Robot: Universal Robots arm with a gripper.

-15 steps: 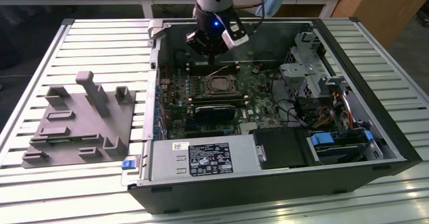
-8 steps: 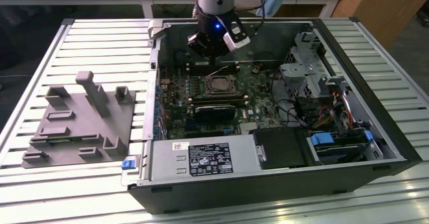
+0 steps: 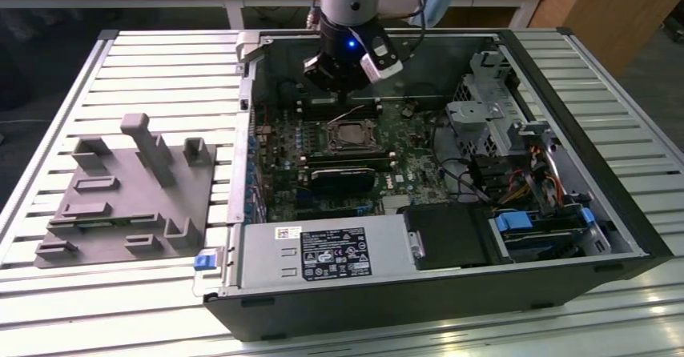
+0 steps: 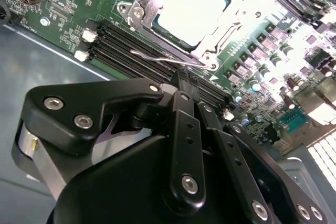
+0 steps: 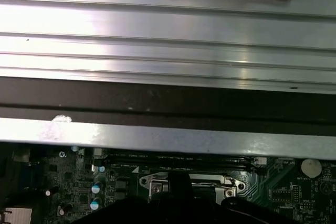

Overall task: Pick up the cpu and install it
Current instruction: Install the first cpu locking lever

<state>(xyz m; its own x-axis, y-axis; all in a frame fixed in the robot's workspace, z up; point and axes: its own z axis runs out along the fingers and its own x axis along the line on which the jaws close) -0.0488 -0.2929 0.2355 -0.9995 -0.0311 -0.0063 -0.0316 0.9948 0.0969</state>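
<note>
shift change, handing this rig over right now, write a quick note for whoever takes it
Gripper: black fingers look shut, nothing seen between them. It hangs inside the open black computer case, low over the green motherboard.
Cpu: the small flat square chip with a silvery top appears to lie in the metal-edged square socket frame, apart from the gripper.
Done: chip seems picked and placed.
Left: I cannot tell whether it is fully seated or the thin wire lever is latched.
</note>
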